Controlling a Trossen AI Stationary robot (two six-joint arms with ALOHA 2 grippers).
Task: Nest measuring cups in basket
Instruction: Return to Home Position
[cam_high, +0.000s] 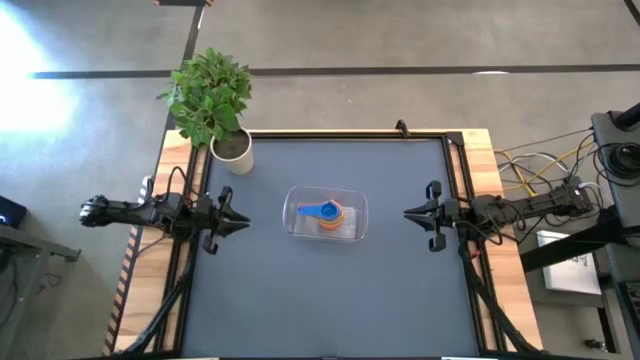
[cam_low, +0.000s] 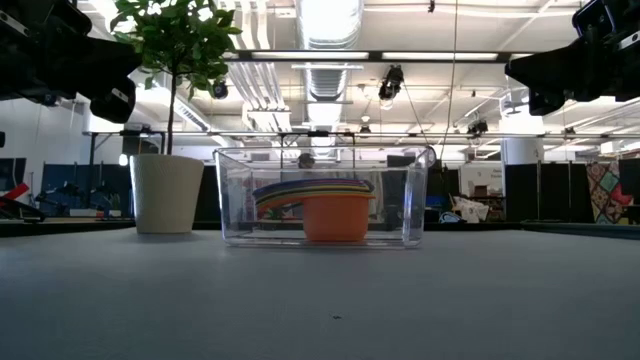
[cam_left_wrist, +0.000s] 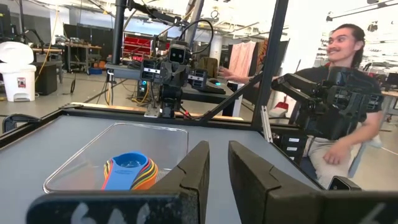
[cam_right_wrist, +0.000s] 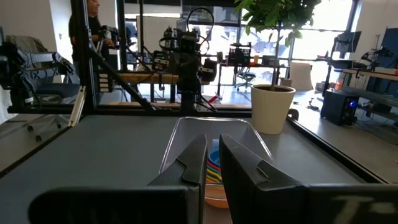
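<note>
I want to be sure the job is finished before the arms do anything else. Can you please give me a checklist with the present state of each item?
1. Measuring cups nested as one stack: ok.
2. Stack lies inside the basket: ok.
3. All seven cups counted: cannot tell; the upper cups hide the lower ones.
4. Left gripper at the left side of the table, apart from the basket, fingers holding nothing: ok.
5. Right gripper at the table's right side, apart from the basket, fingers holding nothing: ok.
</note>
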